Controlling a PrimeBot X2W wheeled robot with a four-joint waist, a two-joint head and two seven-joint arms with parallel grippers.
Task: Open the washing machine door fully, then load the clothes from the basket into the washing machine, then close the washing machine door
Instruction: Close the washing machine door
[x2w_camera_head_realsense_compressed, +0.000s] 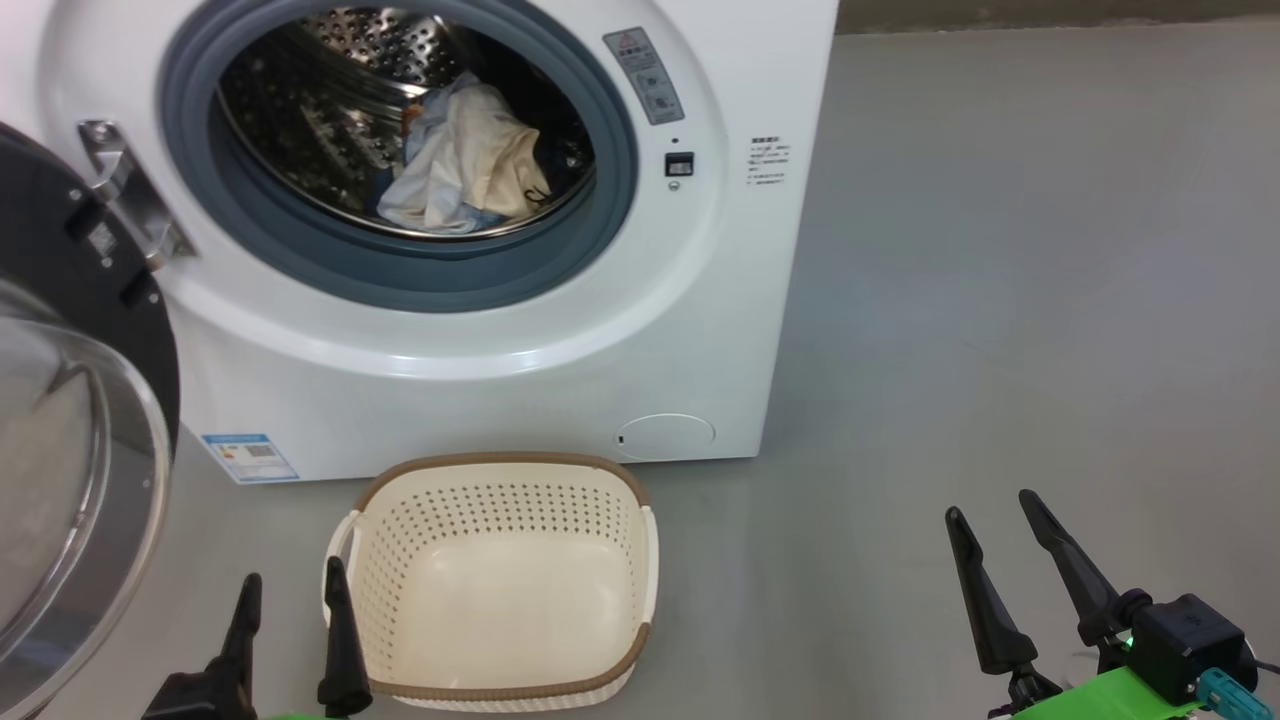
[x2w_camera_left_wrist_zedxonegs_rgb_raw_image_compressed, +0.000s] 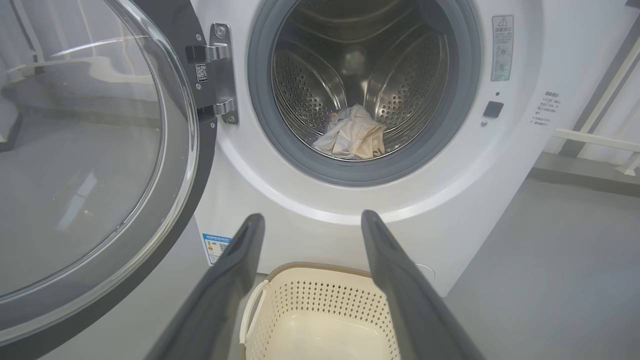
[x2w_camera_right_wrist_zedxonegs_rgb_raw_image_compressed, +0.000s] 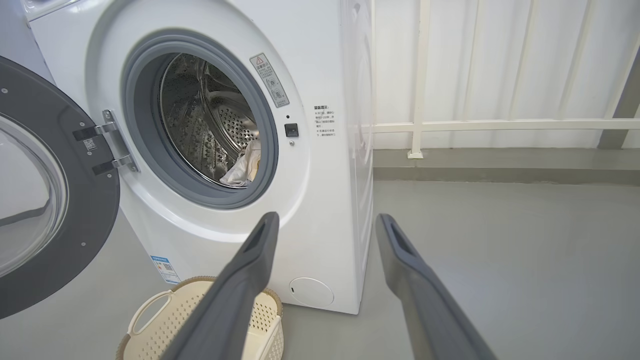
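The large round washing machine door (x2w_camera_head_realsense_compressed: 70, 450), glossy black rim around a bulging clear glass bowl, hangs open to the left of my left gripper (x2w_camera_head_realsense_compressed: 292, 575), whose dark fingers are spread and empty. Just right of that gripper sits the small cream perforated plastic basket (x2w_camera_head_realsense_compressed: 500, 463) with a brown woven-look rim, nothing in it. Ahead and above, the crumpled light blue and cream-white clothes (x2w_camera_head_realsense_compressed: 465, 160) lie soft in the perforated steel drum (x2w_camera_head_realsense_compressed: 300, 110) of the big white washing machine (x2w_camera_head_realsense_compressed: 480, 380). My right gripper (x2w_camera_head_realsense_compressed: 992, 508) is also spread wide, holding nothing. Loading looks finished, so the next move calls for getting behind the hard rim and swinging the door shut.
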